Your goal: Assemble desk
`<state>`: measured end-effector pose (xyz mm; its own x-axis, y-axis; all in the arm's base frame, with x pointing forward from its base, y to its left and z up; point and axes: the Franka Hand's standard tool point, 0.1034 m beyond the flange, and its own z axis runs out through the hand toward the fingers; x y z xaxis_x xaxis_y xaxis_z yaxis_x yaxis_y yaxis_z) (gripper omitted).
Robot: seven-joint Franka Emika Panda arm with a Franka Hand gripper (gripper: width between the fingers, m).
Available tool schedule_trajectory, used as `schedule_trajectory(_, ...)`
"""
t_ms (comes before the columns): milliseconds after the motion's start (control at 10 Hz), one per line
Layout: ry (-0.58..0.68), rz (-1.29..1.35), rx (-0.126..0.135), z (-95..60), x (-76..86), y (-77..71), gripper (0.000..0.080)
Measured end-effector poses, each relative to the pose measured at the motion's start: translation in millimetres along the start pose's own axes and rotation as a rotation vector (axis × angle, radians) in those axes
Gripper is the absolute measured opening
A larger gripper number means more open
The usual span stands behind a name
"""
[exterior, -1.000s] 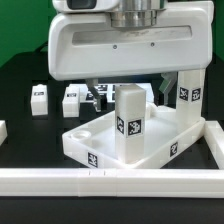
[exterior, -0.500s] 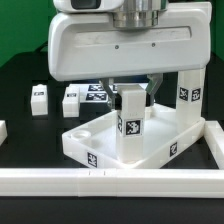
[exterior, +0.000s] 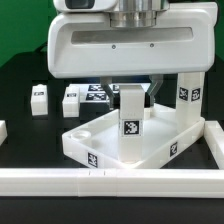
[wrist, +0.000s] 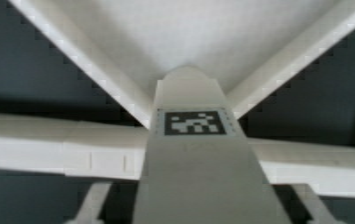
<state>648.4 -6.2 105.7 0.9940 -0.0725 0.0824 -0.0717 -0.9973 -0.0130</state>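
The white tray-like tabletop (exterior: pixel 95 133) lies upside down near the front rail. One white leg (exterior: pixel 186 95) stands upright at its corner on the exterior view's right. A second white tagged leg (exterior: pixel 130 125) stands upright at the near corner. My gripper (exterior: pixel 131 90) straddles the top of this leg. In the wrist view the leg (wrist: pixel 199 150) runs down the middle, and the jaws have closed on it. Two more legs (exterior: pixel 40 97) (exterior: pixel 71 100) stand loose at the exterior view's left.
The marker board (exterior: pixel 97 94) lies behind the tabletop. Long white border rails run along the front (exterior: pixel 100 181) and the exterior view's right (exterior: pixel 213 135). The large white arm housing (exterior: pixel 125 45) hangs over the scene.
The near leg has turned a little on the spot. The fingers were wide open half a second ago and have now closed on its sides.
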Motion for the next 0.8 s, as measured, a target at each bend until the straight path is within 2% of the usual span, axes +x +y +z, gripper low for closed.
schedule_trajectory(800, -0.005, 0.833, 0.027, 1.1, -0.5, -8.8, 0.0290)
